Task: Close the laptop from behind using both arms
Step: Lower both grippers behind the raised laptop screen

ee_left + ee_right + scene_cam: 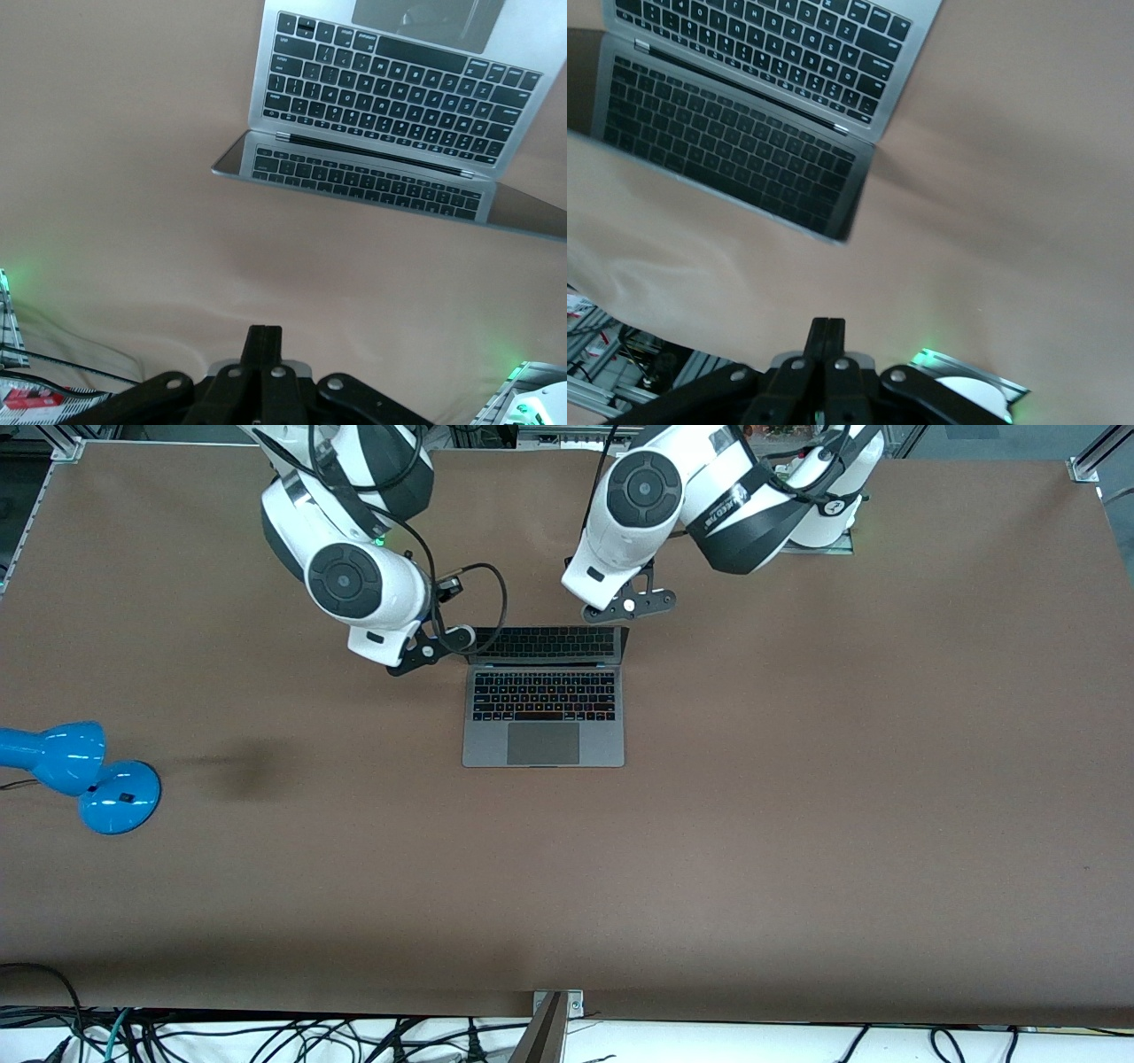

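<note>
bare table (797,797) around laptop (543,717), lamp (80,775) well apart

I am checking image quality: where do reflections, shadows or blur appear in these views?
Front view: a soft dark shadow patch lies on the table beside the blue desk lamp. Left wrist view: the laptop screen mirrors the keyboard. Right wrist view: the same mirroring, the screen's edge blurred, and a green glow near the right gripper.
</note>
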Action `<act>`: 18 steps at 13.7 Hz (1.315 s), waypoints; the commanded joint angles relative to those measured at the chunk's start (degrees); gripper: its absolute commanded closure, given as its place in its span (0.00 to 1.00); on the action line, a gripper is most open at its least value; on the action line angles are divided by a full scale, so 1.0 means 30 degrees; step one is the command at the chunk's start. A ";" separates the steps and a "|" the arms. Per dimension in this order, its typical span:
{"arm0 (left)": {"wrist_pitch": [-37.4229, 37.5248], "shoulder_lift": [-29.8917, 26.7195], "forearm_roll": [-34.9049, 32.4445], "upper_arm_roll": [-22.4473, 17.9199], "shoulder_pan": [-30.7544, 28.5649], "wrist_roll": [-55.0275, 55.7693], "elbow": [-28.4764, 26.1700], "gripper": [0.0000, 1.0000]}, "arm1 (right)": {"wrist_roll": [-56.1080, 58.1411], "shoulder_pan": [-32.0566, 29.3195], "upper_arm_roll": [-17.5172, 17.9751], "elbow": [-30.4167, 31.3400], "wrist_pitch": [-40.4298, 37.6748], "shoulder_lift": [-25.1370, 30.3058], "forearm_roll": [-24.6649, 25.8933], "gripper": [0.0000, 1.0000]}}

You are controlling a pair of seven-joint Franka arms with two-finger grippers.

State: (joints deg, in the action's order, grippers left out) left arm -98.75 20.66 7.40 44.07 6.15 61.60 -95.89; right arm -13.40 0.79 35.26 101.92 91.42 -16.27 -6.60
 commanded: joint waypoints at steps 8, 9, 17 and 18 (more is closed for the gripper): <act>-0.2619 0.1900 -0.0706 -0.0277 -0.0555 0.0032 -0.1056 1.00 | -0.2182 0.1347 0.0082 -0.0752 0.1046 -0.2428 -0.0291 1.00; -0.2968 0.2193 -0.0912 -0.0335 -0.0613 0.0032 -0.1056 1.00 | -0.2153 0.1318 0.0082 -0.0752 0.1397 -0.2428 -0.0173 1.00; -0.5459 0.3572 -0.1208 -0.1535 -0.0672 -0.0201 -0.0675 1.00 | -0.2124 0.1113 -0.0356 -0.0927 0.3363 -0.3012 0.0854 1.00; -0.5781 0.3631 -0.1208 -0.1798 -0.0643 -0.0290 -0.0704 1.00 | -0.2008 0.1113 -0.0474 -0.0928 0.3769 -0.3130 0.0912 1.00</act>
State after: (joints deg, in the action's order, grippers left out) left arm -114.63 30.44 5.26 39.45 4.33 61.45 -98.95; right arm -18.77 4.22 34.00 100.95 101.73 -23.65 -4.97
